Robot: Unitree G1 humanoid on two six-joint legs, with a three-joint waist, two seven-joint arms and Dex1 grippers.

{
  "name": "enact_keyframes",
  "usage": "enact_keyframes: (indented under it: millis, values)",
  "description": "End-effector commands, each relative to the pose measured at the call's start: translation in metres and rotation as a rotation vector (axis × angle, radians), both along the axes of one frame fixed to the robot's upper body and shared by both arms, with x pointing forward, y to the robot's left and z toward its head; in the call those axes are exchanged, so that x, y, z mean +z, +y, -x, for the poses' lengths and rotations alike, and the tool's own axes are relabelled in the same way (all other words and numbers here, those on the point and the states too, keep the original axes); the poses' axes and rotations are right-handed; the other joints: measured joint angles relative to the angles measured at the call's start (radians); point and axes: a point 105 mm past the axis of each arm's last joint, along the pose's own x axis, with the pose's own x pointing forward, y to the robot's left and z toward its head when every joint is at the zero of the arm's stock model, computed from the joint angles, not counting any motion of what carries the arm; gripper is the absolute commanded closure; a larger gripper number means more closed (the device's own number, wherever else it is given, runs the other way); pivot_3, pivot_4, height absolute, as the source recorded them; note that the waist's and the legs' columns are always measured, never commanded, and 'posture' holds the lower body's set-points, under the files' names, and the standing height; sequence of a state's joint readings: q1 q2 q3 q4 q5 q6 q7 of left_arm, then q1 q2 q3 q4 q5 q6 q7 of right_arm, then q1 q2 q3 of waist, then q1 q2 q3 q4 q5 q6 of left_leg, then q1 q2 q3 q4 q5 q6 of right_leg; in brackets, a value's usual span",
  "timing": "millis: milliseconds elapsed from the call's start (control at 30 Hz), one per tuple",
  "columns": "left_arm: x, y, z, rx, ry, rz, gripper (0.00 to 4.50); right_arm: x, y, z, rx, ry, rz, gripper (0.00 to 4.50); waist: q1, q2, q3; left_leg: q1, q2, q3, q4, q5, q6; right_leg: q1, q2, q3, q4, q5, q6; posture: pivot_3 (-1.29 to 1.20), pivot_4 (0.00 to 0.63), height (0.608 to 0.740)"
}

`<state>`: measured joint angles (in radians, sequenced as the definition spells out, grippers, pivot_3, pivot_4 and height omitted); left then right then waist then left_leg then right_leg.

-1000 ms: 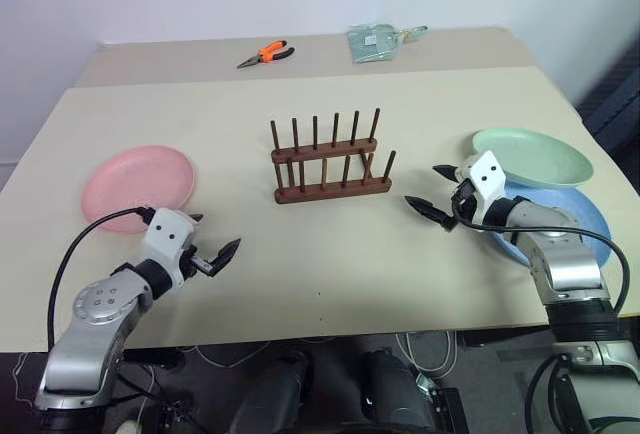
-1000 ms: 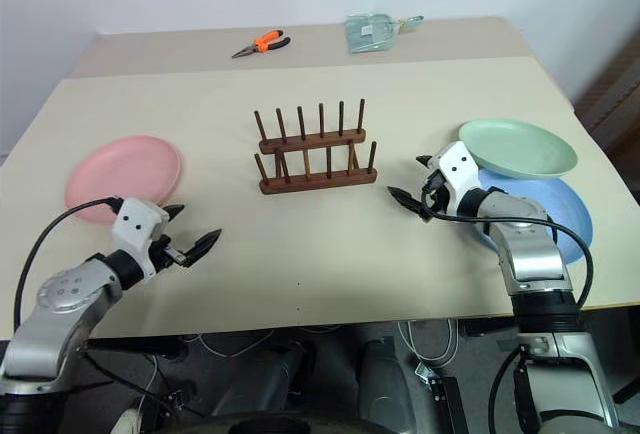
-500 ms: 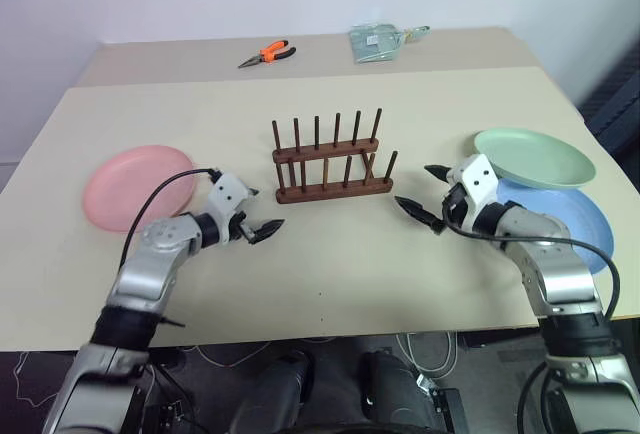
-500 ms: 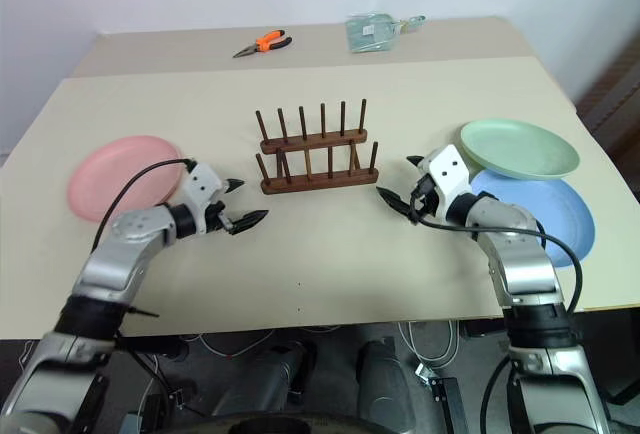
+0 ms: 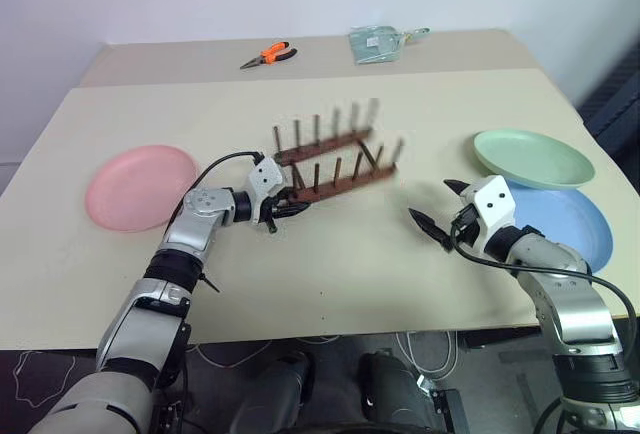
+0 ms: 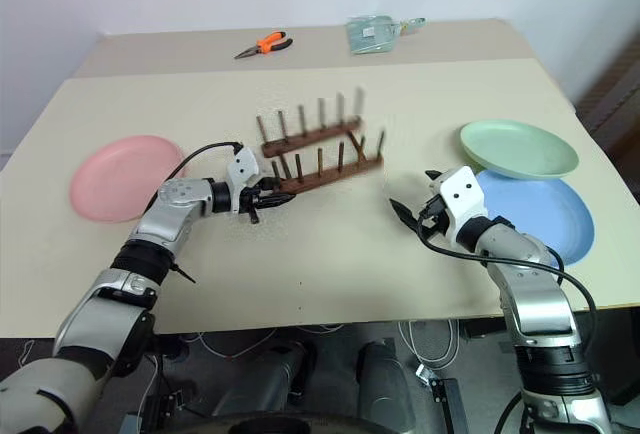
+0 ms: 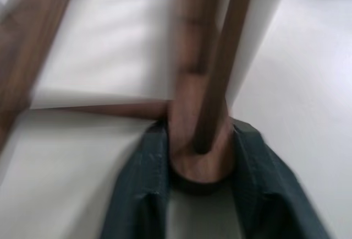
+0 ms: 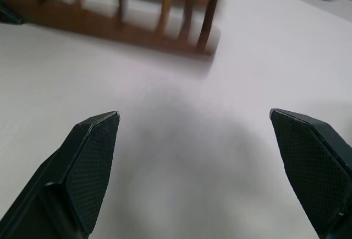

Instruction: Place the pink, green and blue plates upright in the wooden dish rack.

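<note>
The wooden dish rack (image 5: 335, 159) stands mid-table, skewed and blurred, its right end swung farther back. My left gripper (image 5: 285, 209) is shut on the left end of its near rail. In the left wrist view the fingers (image 7: 140, 195) flank the rail end (image 7: 190, 112) and a peg. The pink plate (image 5: 140, 186) lies flat at the left. At the right, the green plate (image 5: 532, 157) overlaps the blue plate (image 5: 565, 224). My right gripper (image 5: 436, 204) hovers open between the rack and those plates, with nothing between its fingers (image 8: 93, 156).
Orange-handled pliers (image 5: 266, 54) and a clear packet (image 5: 375, 42) lie on the far table section. The table's front edge runs just below both arms. A wall stands behind the table.
My left gripper swept right and forward from near the pink plate to the rack and closed on its rail end. The rack has swung askew. My right gripper drew back slightly.
</note>
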<state>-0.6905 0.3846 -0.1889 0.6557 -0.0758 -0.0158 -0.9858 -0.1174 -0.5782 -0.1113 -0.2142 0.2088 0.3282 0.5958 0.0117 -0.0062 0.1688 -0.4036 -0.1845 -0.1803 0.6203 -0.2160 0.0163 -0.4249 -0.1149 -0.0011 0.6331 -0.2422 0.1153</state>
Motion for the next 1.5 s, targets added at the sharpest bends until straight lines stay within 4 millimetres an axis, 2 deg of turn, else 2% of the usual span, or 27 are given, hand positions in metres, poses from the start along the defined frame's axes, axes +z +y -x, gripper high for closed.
enact_keyframes:
  millis: [33,233,333,533,567,667,767,900,933,967,1067,1167,1367,1500]
  values:
    - [-0.019,-0.001,0.019,-0.068,0.031,-0.041,3.72,0.014,-0.009,0.002,-0.013,-0.046,0.036,0.0,-0.001,0.0,0.0,0.0,0.0,0.0,0.0,0.0,0.0,0.0,0.0,0.0,0.0,0.0,0.0,0.0,0.15,0.74]
    - [-0.007,-0.014,0.056,-0.255,0.009,-0.024,3.72,0.009,-0.035,0.012,-0.05,-0.002,0.087,0.0,0.001,0.0,0.0,0.0,0.0,0.0,0.0,0.001,-0.002,0.0,0.0,0.0,0.0,0.0,0.0,0.0,0.15,0.74]
    - [-0.006,-0.013,0.061,-0.265,0.016,-0.038,3.72,0.007,-0.045,0.014,-0.066,0.012,0.111,0.0,0.002,0.0,0.0,0.0,0.0,0.0,0.001,-0.002,0.003,0.0,0.0,0.0,0.0,0.0,0.0,0.0,0.15,0.74]
    - [-0.018,0.014,0.044,-0.091,0.028,-0.122,0.89,0.002,-0.048,0.019,-0.057,0.031,0.126,0.0,-0.001,0.001,0.0,0.0,0.0,0.0,0.002,-0.002,0.003,0.001,0.0,0.0,0.0,0.0,0.0,0.0,0.15,0.74]
    - [-0.018,0.021,0.046,-0.066,0.041,-0.116,0.89,0.001,-0.046,0.02,-0.039,0.042,0.12,0.0,-0.002,0.001,-0.001,0.0,0.0,0.0,0.002,-0.002,0.003,0.001,0.0,0.0,0.0,0.0,0.0,0.0,0.15,0.74]
    - [-0.017,0.038,0.057,-0.028,0.078,-0.105,0.81,-0.003,-0.037,0.027,0.024,0.078,0.103,0.96,-0.008,0.002,-0.001,0.0,0.001,0.001,0.001,-0.002,0.003,0.0,0.001,0.001,0.0,0.0,0.0,0.0,0.15,0.74]
    - [-0.011,0.042,0.078,-0.039,0.134,-0.06,1.7,-0.008,-0.021,0.036,0.102,0.113,0.094,2.39,-0.019,0.004,-0.002,0.001,0.002,0.001,0.0,-0.002,0.003,0.0,0.002,0.002,0.0,0.0,0.0,0.0,0.15,0.74]
    - [-0.007,0.02,0.109,-0.122,0.202,-0.007,3.63,-0.016,0.0,0.04,0.172,0.142,0.078,4.38,-0.019,0.004,-0.002,0.001,0.002,0.001,0.001,-0.002,0.003,0.0,0.002,0.002,0.001,0.0,0.0,0.0,0.15,0.74]
    - [-0.007,0.017,0.111,-0.124,0.207,-0.005,4.11,-0.017,0.002,0.04,0.176,0.145,0.077,4.5,-0.017,0.004,-0.002,0.001,0.002,0.002,0.001,-0.002,0.003,0.0,0.001,0.002,0.001,0.0,0.0,0.0,0.15,0.74]
    - [-0.009,0.01,0.112,-0.12,0.209,-0.006,4.4,-0.02,0.007,0.04,0.181,0.149,0.079,4.5,-0.01,0.004,-0.002,0.0,0.002,0.002,0.001,-0.002,0.003,0.001,0.001,0.002,0.0,0.0,0.0,0.0,0.15,0.74]
    - [-0.018,-0.007,0.11,-0.094,0.2,-0.016,4.4,-0.029,0.019,0.037,0.19,0.162,0.084,4.5,0.005,0.004,-0.002,0.0,0.002,0.003,0.002,-0.002,0.003,0.001,0.001,0.002,0.0,0.0,0.0,0.0,0.15,0.74]
    - [-0.025,-0.017,0.09,0.037,0.141,-0.005,4.4,-0.039,0.03,0.026,0.166,0.164,0.127,4.5,0.01,0.005,-0.003,0.0,0.002,0.003,0.002,-0.003,0.004,0.001,0.001,0.002,-0.001,0.0,0.0,0.0,0.15,0.74]
    - [-0.03,-0.009,0.042,0.349,0.061,0.02,4.4,-0.037,0.032,-0.017,0.002,0.087,0.152,4.5,0.026,0.004,-0.003,0.0,0.002,0.004,0.007,-0.003,0.004,0.002,0.002,0.003,0.0,0.001,-0.002,0.0,0.15,0.74]
    - [-0.03,-0.006,0.024,0.424,0.037,0.034,4.4,-0.034,0.033,-0.037,-0.055,0.056,0.15,4.5,0.026,0.004,-0.004,0.001,0.002,0.005,0.007,-0.003,0.003,0.002,0.003,0.004,0.0,0.002,-0.001,0.0,0.15,0.74]
